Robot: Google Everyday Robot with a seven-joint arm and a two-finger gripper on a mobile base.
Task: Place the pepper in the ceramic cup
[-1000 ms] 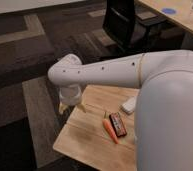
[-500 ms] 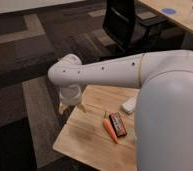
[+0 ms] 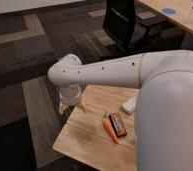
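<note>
Look just left of the dark bar [image 3: 118, 124], almost touching it, for the pepper [image 3: 110, 131]: slim, tapered, orange-red, green stem at the far end. Expect it light, firm and smooth-skinned; pinch across the thicker middle. Farther left of the bar, past the table [image 3: 85, 142] edge, note the gripper [image 3: 65, 107]; it is part open. No ceramic cup to be seen.

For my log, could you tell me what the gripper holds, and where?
Nothing that shows: the pepper lies on the table, apart from the gripper at its left edge.
</note>
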